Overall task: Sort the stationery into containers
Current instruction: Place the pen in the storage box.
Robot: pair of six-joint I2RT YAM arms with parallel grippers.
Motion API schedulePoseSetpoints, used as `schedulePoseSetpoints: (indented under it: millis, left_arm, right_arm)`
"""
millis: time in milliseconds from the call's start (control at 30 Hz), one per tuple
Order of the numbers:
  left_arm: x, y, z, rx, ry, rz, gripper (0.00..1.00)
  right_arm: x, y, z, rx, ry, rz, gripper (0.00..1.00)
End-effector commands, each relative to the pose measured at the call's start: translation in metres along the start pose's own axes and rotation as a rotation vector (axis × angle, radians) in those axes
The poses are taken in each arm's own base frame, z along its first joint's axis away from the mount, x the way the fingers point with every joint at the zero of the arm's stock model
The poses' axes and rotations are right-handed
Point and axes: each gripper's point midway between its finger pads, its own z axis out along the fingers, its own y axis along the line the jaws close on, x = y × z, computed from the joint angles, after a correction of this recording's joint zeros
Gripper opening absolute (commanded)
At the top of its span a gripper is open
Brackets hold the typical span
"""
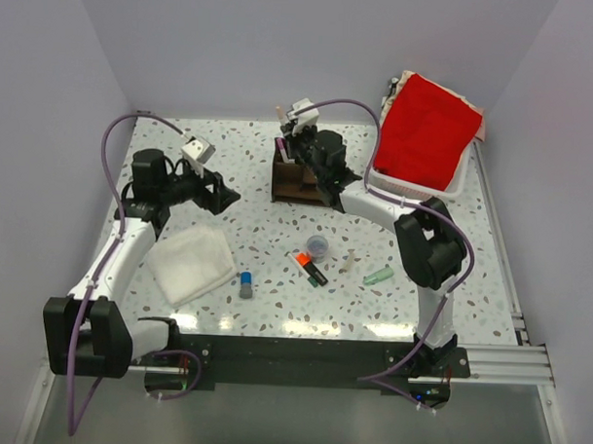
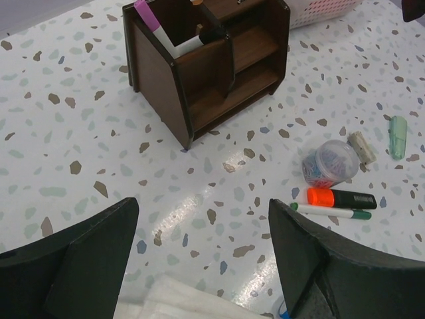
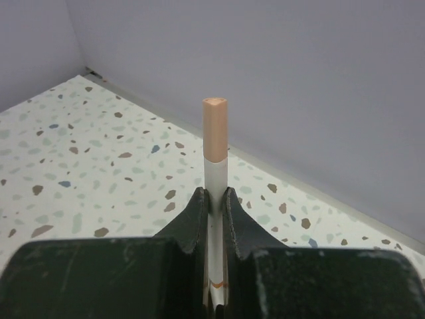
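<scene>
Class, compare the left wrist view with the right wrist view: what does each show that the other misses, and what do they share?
Only the left wrist view shows the wooden organizer, the pot of clips, the orange highlighter, the mint-green piece and the open left end effector. Only the right wrist view shows the right end effector shut on a peach-capped pen. Both show the speckled table.
</scene>
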Motion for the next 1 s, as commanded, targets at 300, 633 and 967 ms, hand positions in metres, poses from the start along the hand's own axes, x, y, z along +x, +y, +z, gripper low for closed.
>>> schedulePoseSetpoints:
  millis: [300, 633, 967]
  left_arm:
    - [-0.022, 0.017, 0.016, -0.004, -0.032, 0.068, 0.83]
    - [-0.017, 0.022, 0.022, -0.009, -0.015, 0.07, 0.84]
    - [-0.018, 0.02, 0.021, -0.008, -0.017, 0.081, 0.83]
  right_arm:
    - [-0.016, -0.03, 0.012, 0.071, -0.142, 0.021, 0.0]
    - [0.012, -0.026, 0.007, 0.065, -0.108, 0.047, 0.0]
    - [0.011, -0.04, 0.005, 0.138, -0.11, 0.058, 0.42]
